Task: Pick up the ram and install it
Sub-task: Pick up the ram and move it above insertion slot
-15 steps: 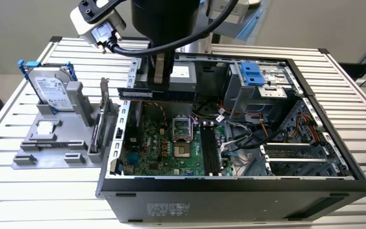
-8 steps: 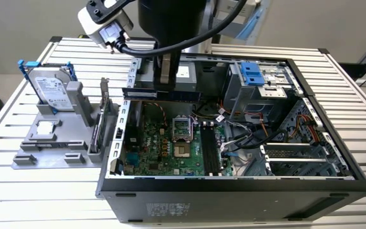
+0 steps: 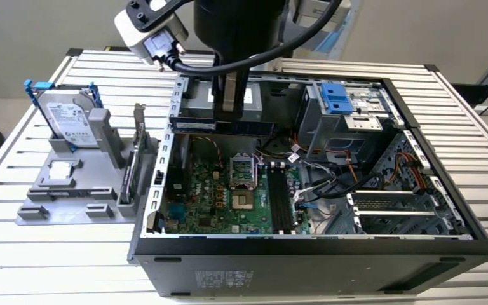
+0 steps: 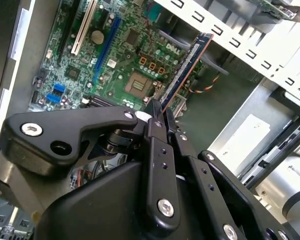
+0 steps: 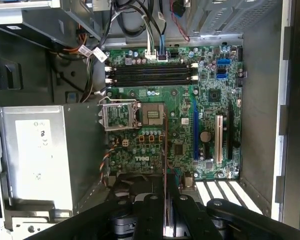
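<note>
Open computer case (image 3: 312, 257) on a slatted table (image 3: 32, 260), as it stood with the arm reaching in from above. The gripper (image 3: 229, 114) was pressed together on the ram (image 3: 223, 124), pinching the long dark stick near its middle. In the exterior view the stick hung level inside the case, above the far edge of the motherboard (image 3: 218, 197) and just in front of the power supply (image 5: 35, 155).

In the second wrist view the black fingers (image 4: 157, 150) gripped the board by its upper edge, and the ram (image 4: 187, 67) ran out beyond them over the green board. In the first wrist view it appeared edge-on as a thin line (image 5: 165, 160) between the two fingers, beside the processor socket (image 5: 121, 116). It lay crosswise to the memory slots (image 5: 152, 75) and well apart from them, clear of the motherboard.

Outside the case, toward the exterior view's left, a gray stand (image 3: 58, 197) carried a hard drive (image 3: 68, 121) with blue rails. An upright card (image 3: 140, 136) with a metal bracket stood between that drive and the case wall.
</note>
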You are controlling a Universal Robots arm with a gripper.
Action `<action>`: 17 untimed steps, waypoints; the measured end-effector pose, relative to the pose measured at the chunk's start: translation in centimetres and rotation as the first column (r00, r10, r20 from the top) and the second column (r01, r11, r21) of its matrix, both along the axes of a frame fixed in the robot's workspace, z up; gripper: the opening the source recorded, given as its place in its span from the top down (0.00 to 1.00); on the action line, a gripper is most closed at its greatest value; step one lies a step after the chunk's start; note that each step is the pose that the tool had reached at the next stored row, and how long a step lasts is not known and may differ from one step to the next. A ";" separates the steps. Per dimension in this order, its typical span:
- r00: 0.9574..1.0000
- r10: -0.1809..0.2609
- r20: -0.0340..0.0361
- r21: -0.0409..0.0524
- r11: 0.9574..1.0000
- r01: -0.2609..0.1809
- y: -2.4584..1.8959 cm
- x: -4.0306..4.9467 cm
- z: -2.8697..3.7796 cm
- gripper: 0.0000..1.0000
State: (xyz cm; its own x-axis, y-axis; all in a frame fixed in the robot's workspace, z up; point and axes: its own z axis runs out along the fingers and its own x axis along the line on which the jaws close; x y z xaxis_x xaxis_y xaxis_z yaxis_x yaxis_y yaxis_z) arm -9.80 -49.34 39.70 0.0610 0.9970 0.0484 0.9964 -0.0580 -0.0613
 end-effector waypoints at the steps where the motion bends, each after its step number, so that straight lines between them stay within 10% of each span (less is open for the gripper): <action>1: 1.000 0.000 0.000 0.000 1.000 0.000 0.00 0.11 0.00 1.00; 17: 1.000 -0.004 0.000 0.000 1.000 0.004 0.00 2.19 0.00 1.00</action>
